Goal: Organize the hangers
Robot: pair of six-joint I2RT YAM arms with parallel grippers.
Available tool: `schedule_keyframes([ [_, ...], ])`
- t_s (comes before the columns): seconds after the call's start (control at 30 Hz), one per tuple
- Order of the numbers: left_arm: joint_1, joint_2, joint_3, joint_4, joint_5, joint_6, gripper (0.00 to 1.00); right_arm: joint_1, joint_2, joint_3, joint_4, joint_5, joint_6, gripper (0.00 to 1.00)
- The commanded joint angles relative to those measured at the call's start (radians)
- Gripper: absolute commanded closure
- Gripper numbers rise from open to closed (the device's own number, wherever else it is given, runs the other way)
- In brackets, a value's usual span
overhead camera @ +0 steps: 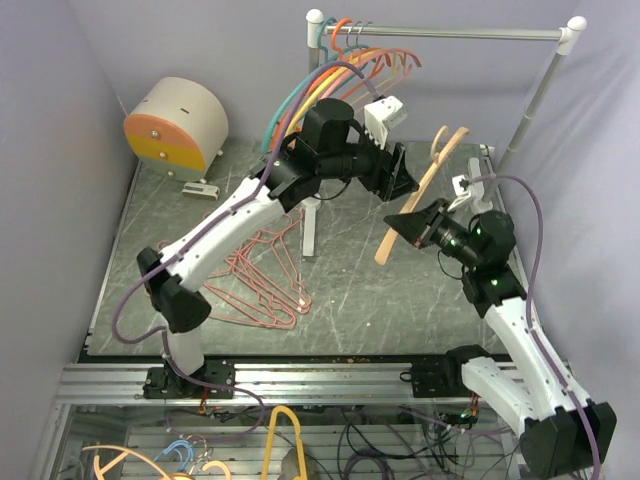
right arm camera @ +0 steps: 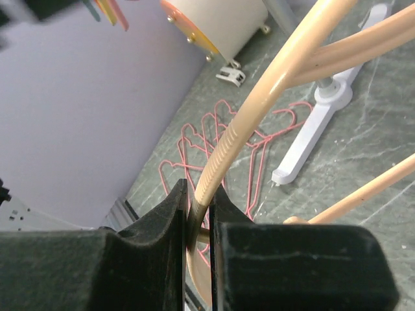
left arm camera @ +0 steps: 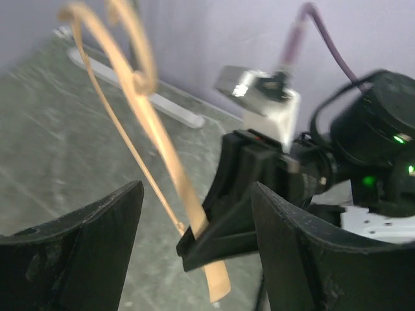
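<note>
A round cream drum-shaped box with an orange-and-yellow face (overhead camera: 178, 125) sits in the upper left of the top view, on a dark grey marbled tabletop (overhead camera: 380, 300). A silver metal rail with white ball joints (overhead camera: 450, 33) spans the upper right. A flat white foot bar (overhead camera: 310, 228) lies on the tabletop at the centre. Plain lavender walls (overhead camera: 60, 150) close in both sides.

The peach hanger (right arm camera: 259, 103) pinched in the right claw (right arm camera: 198, 223) looks like smooth, shiny plastic, with tiny ridges just above the claw. The claw's pads (right arm camera: 155, 249) are dull black and a bit grainy. The left claw (left arm camera: 198, 194) has dull black fingers (left arm camera: 78, 246) too, with pale specks. Under both claws the bench (overhead camera: 400, 300) looks like dark stone with pale streaks and a soft shine. Off to the right claw's left lie pink hangers (overhead camera: 265, 275) of thin, smooth wire.
</note>
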Motion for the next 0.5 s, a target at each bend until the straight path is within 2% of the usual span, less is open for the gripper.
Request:
schedule_keyframes([
  [0.0, -0.057, -0.099, 0.125, -0.241, -0.29, 0.424, 0.23, 0.004, 0.095, 0.166, -0.179, -0.065, -0.064, 1.0],
  [0.13, -0.049, -0.169, 0.212, -0.305, -0.446, 0.544, 0.22, 0.004, 0.185, 0.344, -0.242, -0.101, -0.102, 1.0],
  [0.2, -0.05, -0.201, 0.258, -0.316, -0.572, 0.607, 0.22, 0.004, 0.241, 0.45, -0.253, -0.133, -0.106, 1.0],
  [0.3, -0.029, -0.258, 0.278, -0.243, -0.861, 0.663, 0.21, 0.004, 0.343, 0.58, -0.246, -0.205, -0.08, 1.0],
  [0.37, 0.088, -0.307, 0.28, -0.19, -0.933, 0.639, 0.21, 0.004, 0.407, 0.656, -0.237, -0.241, -0.057, 1.0],
  [0.47, 0.189, -0.379, 0.23, -0.121, -1.084, 0.638, 0.19, 0.004, 0.498, 0.753, -0.203, -0.268, -0.005, 1.0],
])
